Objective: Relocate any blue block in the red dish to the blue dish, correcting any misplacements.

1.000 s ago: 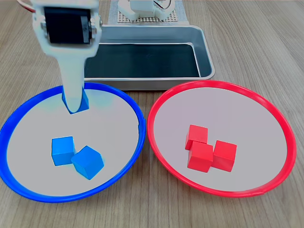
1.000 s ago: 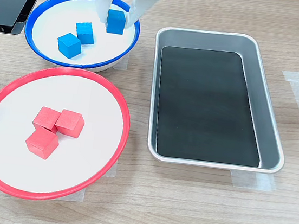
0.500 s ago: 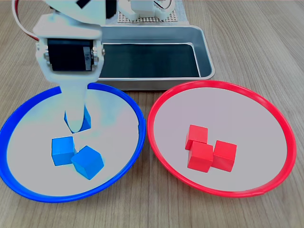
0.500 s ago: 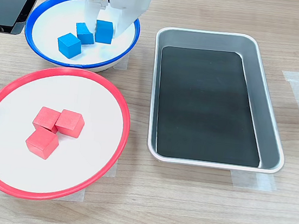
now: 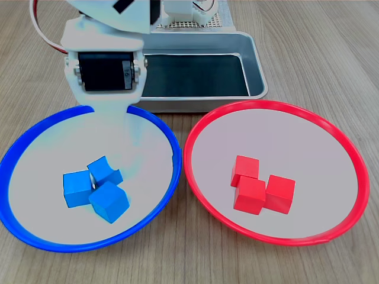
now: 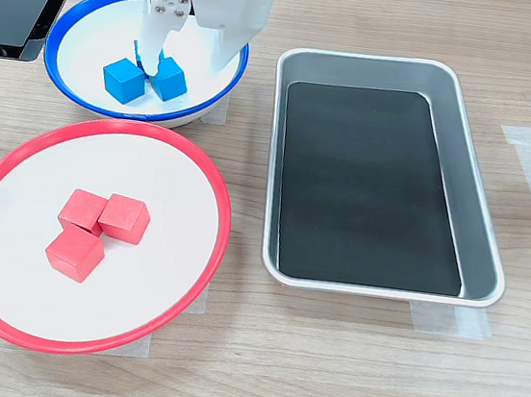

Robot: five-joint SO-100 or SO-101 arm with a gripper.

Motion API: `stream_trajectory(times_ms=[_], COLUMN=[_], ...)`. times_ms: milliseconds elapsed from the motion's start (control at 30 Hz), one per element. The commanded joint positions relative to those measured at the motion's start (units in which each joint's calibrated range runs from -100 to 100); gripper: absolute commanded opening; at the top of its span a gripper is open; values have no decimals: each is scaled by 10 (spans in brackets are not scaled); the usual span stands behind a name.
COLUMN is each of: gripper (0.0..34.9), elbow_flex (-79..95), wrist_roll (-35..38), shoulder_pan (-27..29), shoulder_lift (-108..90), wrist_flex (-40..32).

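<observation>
- blue block [image 5: 104, 170] [image 6: 171, 78]: small bright-blue cube, tilted, in the blue dish, pressed against 2 other blue cubes [image 5: 92, 195]; arm partly hides it in both exterior views.
- blue dish [image 5: 155, 123] [image 6: 75, 11]: round, shallow, pale grey inside w/ blue rim; holds all 3 blue cubes.
- red dish [image 5: 331, 133] [image 6: 211, 184]: same size, red rim; just beside blue dish, rims nearly touching.

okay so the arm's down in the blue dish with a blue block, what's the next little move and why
Probably lift straight up. The block sits low inside the blue dish, pressed against the two other blue cubes, with the gripper already open. The red dish holds only red cubes, so nothing else looks misplaced.
</observation>
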Motion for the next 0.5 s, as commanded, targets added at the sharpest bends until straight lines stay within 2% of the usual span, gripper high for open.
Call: stream_trajectory(times_ms=[0,100,167,333,467], gripper=[106,32,0,0,0], elbow_flex=[-16,12,51,250,495], wrist_roll=[1,1,1,-13,-43], shoulder_pan=[-5,-14,-25,-59,-83], shoulder_lift=[-30,-84,-141,-364,-559], wrist_flex=[5,-5,-24,-131,-240])
